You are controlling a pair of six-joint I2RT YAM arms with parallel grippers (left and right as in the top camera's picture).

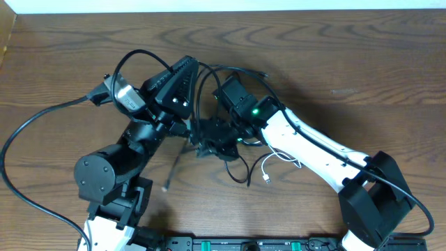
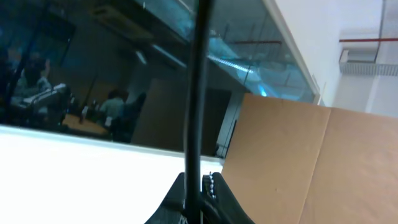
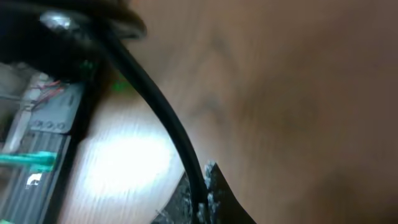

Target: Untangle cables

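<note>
Several thin black cables [image 1: 233,71] loop in a tangle at the table's middle, between the two arms. A thin white cable [image 1: 267,164] lies just right of the tangle, its small plug toward the front. My left gripper [image 1: 188,66] points upward and is shut on a black cable [image 2: 198,93], which rises straight out of its jaws [image 2: 200,182]. My right gripper [image 1: 210,141] is low in the tangle and shut on a black cable [image 3: 155,93], which runs up and left from its jaws [image 3: 203,179]. A loose cable end [image 1: 167,185] lies toward the front left.
A thick black arm wire [image 1: 28,125] curves across the table's left side. The arms' base rail [image 1: 244,244] runs along the front edge. A cardboard panel [image 2: 311,162] stands beyond the table. Bare wood table [image 1: 362,63] lies at the back right.
</note>
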